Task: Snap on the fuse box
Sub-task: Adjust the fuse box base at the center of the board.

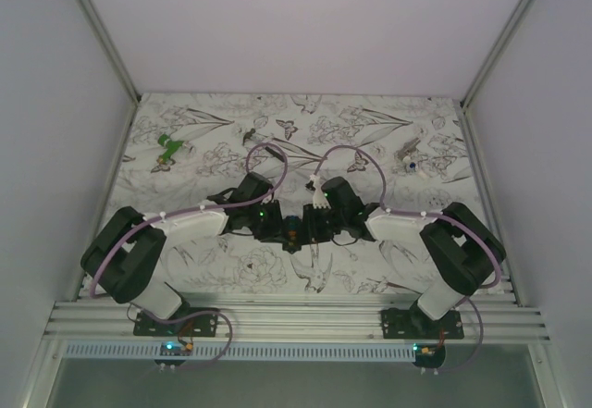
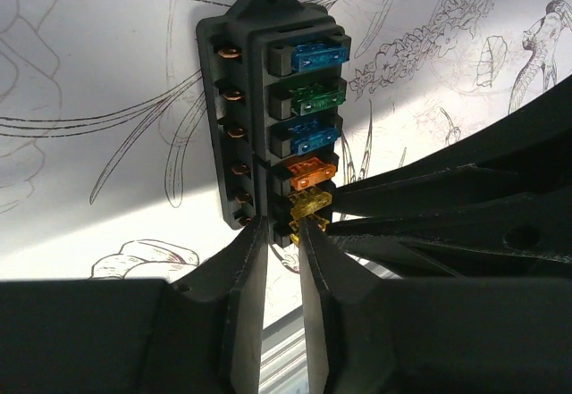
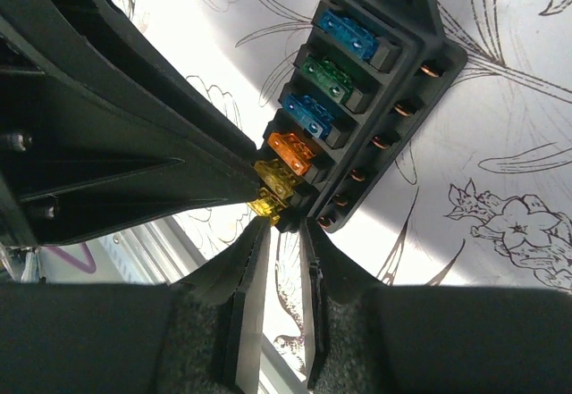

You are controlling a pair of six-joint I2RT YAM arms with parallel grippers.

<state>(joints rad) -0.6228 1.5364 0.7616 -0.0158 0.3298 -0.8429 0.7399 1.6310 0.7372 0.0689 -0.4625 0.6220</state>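
The fuse box point(image 2: 234, 135) sat at the middle of the flower-patterned desk point(image 2: 107, 171), its row of coloured fuses facing up. The left end effector point(image 2: 279, 233) pinched its near end between narrow jaws, and the right end effector point(image 3: 286, 229) gripped that same end from the opposite side.

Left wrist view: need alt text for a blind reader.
A black fuse box holding blue, green, blue, orange and yellow blade fuses is pinched at its near end by the left claw. The right claw grips the same end from the right, above a flower-print table.
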